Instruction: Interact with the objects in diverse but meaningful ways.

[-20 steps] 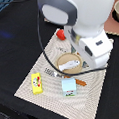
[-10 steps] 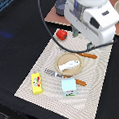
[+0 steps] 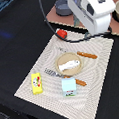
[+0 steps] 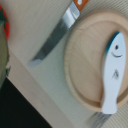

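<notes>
yellow box (image 3: 36,82) with red label, red pepper (image 3: 60,33), white fish (image 4: 113,70), tan plate (image 4: 82,70).

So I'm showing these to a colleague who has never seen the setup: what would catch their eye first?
Probably the white fish-shaped piece lying on the tan round plate mid-mat, with a knife beside the plate. Next, the yellow box and the white carton on the mat's near edge, and the shiny red vegetable on its far corner. The big white arm looms above.
</notes>
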